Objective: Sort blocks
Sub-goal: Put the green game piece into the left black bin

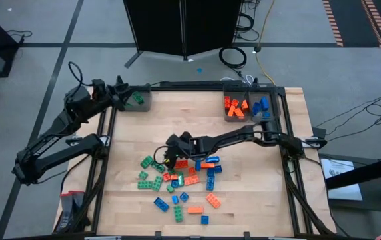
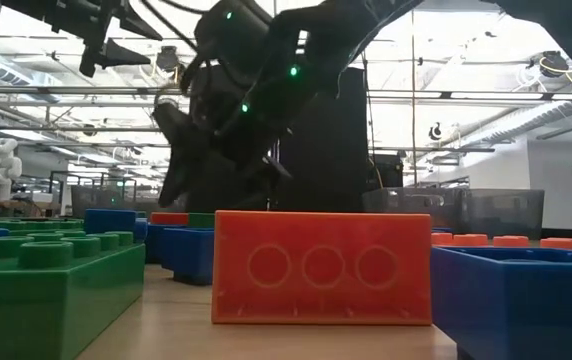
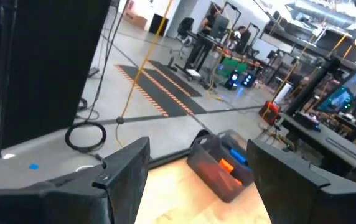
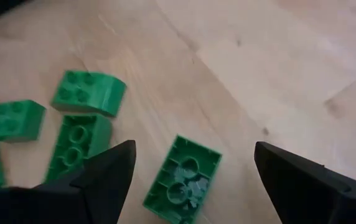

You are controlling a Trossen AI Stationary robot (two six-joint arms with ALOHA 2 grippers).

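While green, orange and blue studded blocks [image 1: 177,183] lie scattered mid-table, the right gripper [image 4: 193,168] hangs over them with fingers spread wide, an upturned green block [image 4: 183,179] between the tips, untouched. At least four more green blocks lie beside it. The left gripper [image 3: 196,171] hovers open over the green bin [image 1: 137,100]. Two other bins [image 1: 247,107] hold orange and blue blocks

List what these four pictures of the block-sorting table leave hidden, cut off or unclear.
- High view: the right gripper and arm cover part of the pile of small studded plastic bricks.
- Low view: the big orange brick blocks the table behind.
- Left wrist view: the clear bin's contents are blurred.
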